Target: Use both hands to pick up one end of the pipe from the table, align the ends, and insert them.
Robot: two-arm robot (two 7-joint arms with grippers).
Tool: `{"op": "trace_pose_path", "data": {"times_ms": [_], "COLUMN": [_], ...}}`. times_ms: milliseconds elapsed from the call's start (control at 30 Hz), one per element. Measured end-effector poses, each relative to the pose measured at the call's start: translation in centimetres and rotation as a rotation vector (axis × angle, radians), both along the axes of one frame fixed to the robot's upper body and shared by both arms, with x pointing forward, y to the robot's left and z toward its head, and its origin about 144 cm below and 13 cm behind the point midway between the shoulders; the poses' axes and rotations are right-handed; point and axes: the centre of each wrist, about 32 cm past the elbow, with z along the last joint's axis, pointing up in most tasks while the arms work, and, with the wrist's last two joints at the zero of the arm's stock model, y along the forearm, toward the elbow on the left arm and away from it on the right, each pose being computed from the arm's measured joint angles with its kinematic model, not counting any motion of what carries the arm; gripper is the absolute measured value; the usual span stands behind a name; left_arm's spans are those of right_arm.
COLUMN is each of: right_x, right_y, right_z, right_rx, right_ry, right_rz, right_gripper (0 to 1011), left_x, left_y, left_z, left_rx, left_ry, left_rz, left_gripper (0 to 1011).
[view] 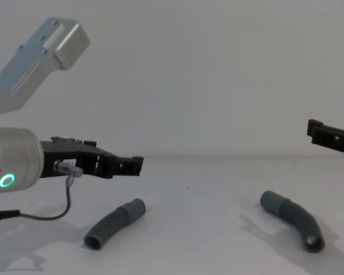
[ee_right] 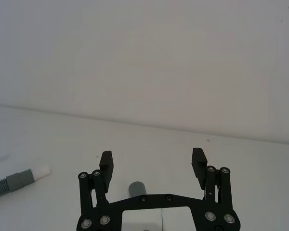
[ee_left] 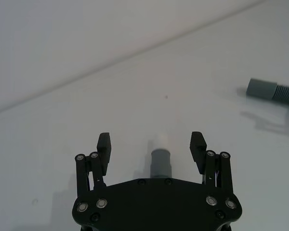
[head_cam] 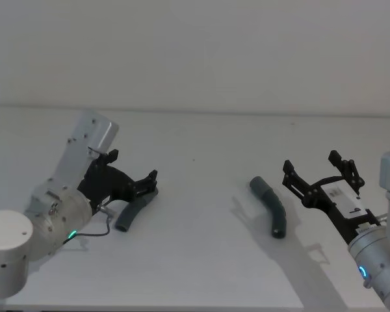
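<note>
While the left gripper (head_cam: 134,165) hangs over the left side of the table (head_cam: 201,273), its two fingers are spread wide and hold nothing. From the chest, it floats above the white-tipped piece (view: 113,222) and does not touch it. That piece lies flat, its pale tip toward the middle. From the head, the gripper covers the tip, and the dark end sticks out below. In the left wrist view the gripper's black body hides most of the piece.

Further right, well apart, the cuffed piece (head_cam: 270,207) lies on the table, its smooth cuff on the end nearer the other piece. Just right of it, the right gripper (head_cam: 315,162) is up off the table, fingers wide, holding nothing. In the chest view the picture's edge cuts it off.
</note>
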Motion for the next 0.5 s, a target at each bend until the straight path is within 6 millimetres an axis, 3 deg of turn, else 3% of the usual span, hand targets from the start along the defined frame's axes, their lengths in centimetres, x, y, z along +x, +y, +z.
{"op": "trace_pose_path", "data": {"times_ms": [500], "right_x": [0.0], "right_y": [0.0], "right_z": [0.0], "right_rx": [0.000], "right_ry": [0.000], "right_rz": [0.000], "right_gripper": [1001], "left_x": [1.4], "left_y": [1.6], "left_z": [1.6], "left_rx": [0.059], "left_ry": [0.104], "left_rz": [-0.041], "left_gripper": [1001]}}
